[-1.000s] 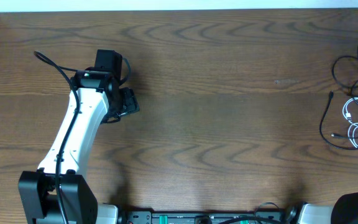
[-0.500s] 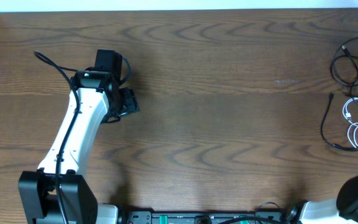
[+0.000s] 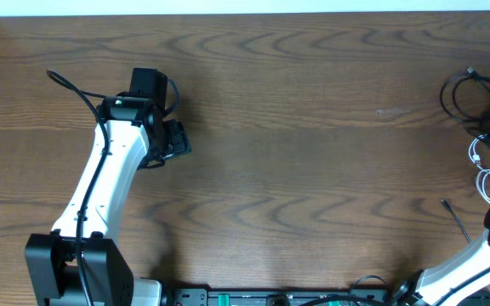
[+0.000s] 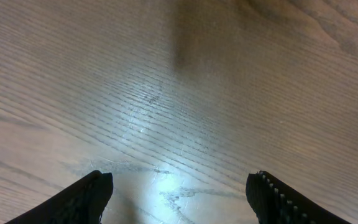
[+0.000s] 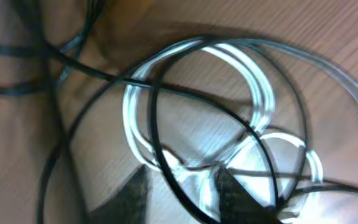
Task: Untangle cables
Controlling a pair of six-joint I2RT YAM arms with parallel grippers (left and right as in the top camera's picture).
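A brown wood-grain desk [image 3: 313, 127] carries the whole scene. The tangle of thin cords lies at its far right edge: black cables [image 3: 456, 92] loop near the upper right corner, and a white cable [image 3: 480, 155] coils in several rings just below them, partly crossed by the black strands. One loose black cord end [image 3: 452, 218] lies apart from the bundle, lower down, close to the right arm [image 3: 470, 263].

The right end effector [image 5: 185, 196] hangs directly over the tangle. In its wrist view, the two dark fingertips [image 5: 135, 193] stand part-way apart at the bottom edge, with a black cord and white cable showing between them. White rings and black strands cross just ahead of that gap. The view is blurred, so whether any cord touches a finger cannot be told.

The left arm [image 3: 100, 187] reaches across the left half of the desk, well apart from the cables. The left end effector [image 4: 179, 199] hovers over bare wood, its fingertips [image 4: 95, 186] spread wide with nothing between them.
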